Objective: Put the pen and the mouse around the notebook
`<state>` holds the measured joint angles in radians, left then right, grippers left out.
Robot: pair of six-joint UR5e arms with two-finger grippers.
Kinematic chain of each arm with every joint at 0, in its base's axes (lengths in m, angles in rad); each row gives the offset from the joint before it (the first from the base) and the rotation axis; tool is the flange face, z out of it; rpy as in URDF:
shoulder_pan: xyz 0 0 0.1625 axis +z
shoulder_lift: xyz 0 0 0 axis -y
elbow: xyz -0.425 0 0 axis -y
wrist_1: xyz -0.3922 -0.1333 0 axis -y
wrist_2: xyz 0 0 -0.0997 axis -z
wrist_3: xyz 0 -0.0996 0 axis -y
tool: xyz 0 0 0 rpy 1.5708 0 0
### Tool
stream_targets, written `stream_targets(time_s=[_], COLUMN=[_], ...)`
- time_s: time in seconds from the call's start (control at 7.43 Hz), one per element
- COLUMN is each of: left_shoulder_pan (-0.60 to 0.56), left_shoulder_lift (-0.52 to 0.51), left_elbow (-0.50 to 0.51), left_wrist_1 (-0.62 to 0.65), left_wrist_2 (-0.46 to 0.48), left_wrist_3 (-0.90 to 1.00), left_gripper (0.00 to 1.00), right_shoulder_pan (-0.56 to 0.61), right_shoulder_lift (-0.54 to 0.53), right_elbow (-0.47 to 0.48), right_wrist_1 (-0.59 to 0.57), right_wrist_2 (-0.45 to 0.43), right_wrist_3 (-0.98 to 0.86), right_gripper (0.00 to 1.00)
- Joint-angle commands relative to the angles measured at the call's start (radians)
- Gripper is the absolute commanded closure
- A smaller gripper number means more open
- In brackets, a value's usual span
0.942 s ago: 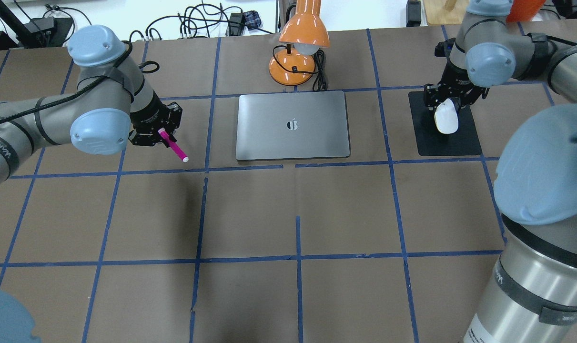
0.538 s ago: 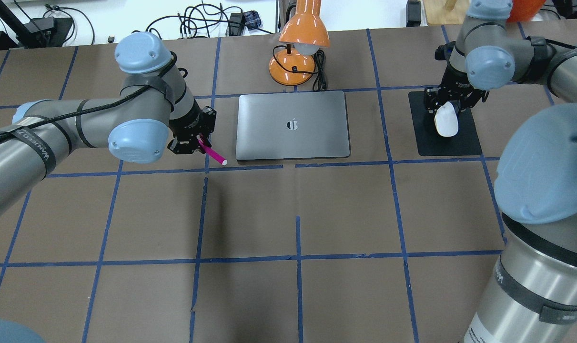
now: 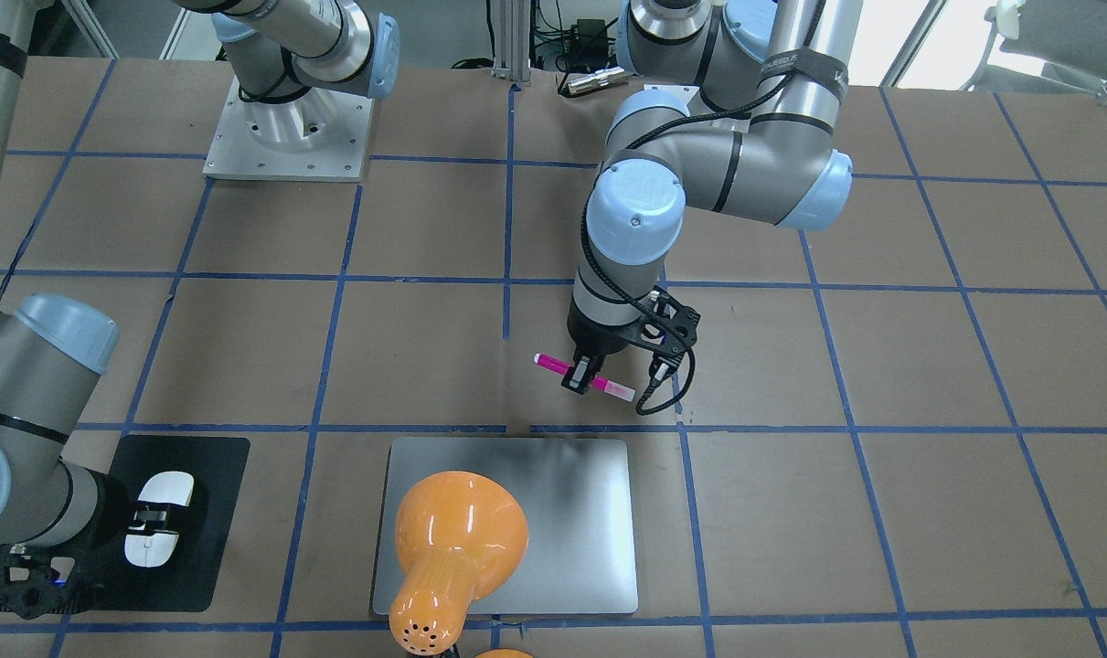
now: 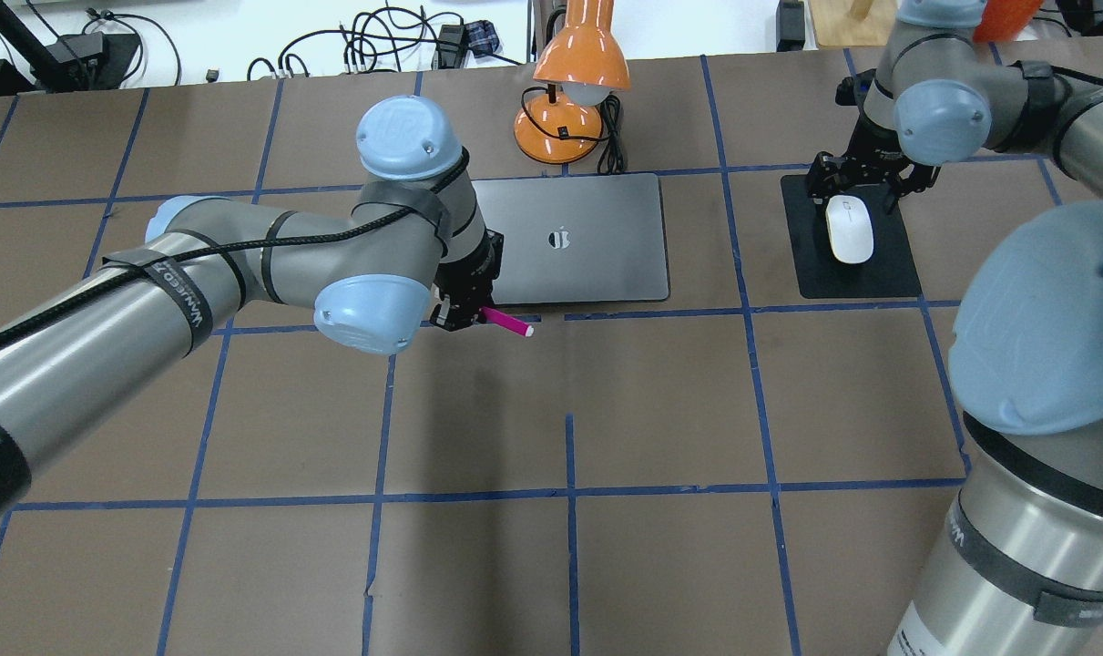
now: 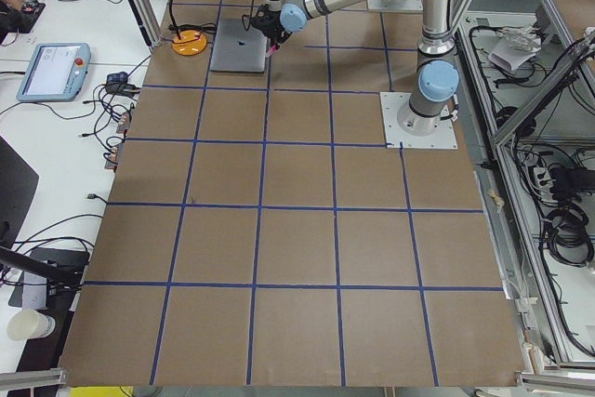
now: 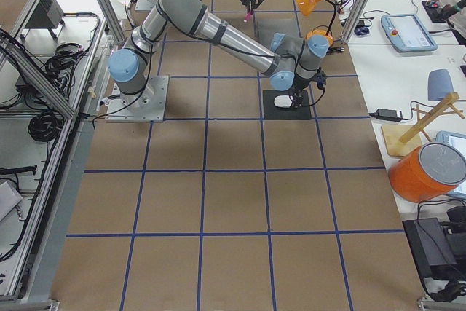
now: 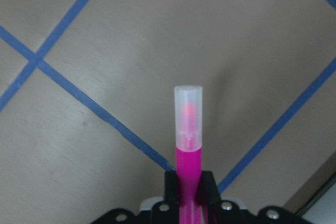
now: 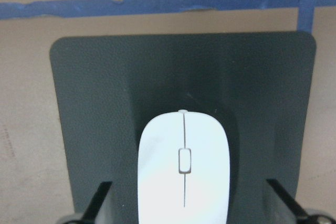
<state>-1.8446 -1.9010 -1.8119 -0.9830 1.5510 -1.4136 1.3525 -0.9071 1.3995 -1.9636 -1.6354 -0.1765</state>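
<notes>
My left gripper (image 3: 580,376) stays clamped on the pen (image 4: 507,322). Seen from overhead, it has swung the pen from the notebook's (image 4: 587,237) 9 o'clock side round to about 7 o'clock, just off the near edge. The capped end points toward 10 o'clock along the blue tape line. The pen casts a shadow on the counter (image 4: 660,410) below, so I judge it is not yet down.

At the notebook's 3 o'clock, the mouse (image 4: 850,230) no longer hangs in my right gripper (image 8: 192,203). It lies flat on the black mat (image 4: 888,264), and that gripper's fingers (image 8: 102,203) are spread wide on either side of it without touching.

The mouse half looks done to me: it is set down, released and well apart from the notebook's right edge. What remains is the pen. I need to lower it to the counter beside the near edge, clear of the lid, and let go.
</notes>
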Motion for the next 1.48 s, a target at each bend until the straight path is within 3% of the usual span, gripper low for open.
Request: stream_targets(time_s=[0.0, 0.67, 0.81, 1.21, 1.35], left_shoulder_pan=[-0.085, -0.113, -0.114, -0.114, -0.114], left_shoulder_lift=[-0.030, -0.093, -0.099, -0.112, -0.115], left_elbow=[0.000, 0.008, 0.002, 0.002, -0.001], left_wrist_1=[0.003, 0.038, 0.041, 0.050, 0.050], left_wrist_2=[0.003, -0.051, -0.081, -0.101, -0.101], left_wrist_3=[-0.157, -0.337, -0.341, -0.405, -0.413], left_gripper=[1.00, 1.00, 1.00, 1.00, 1.00], right_shoulder_pan=[0.010, 0.115, 0.126, 0.185, 0.185], right_shoulder_lift=[-0.032, -0.120, -0.175, -0.304, -0.384], right_elbow=[-0.001, 0.000, 0.007, 0.000, -0.002], right_wrist_1=[0.022, 0.122, 0.191, 0.220, 0.298], right_wrist_2=[0.002, 0.000, 0.005, 0.017, 0.017], right_wrist_3=[0.000, 0.103, 0.155, 0.215, 0.215], right_gripper=[0.00, 0.00, 0.00, 0.00, 0.00])
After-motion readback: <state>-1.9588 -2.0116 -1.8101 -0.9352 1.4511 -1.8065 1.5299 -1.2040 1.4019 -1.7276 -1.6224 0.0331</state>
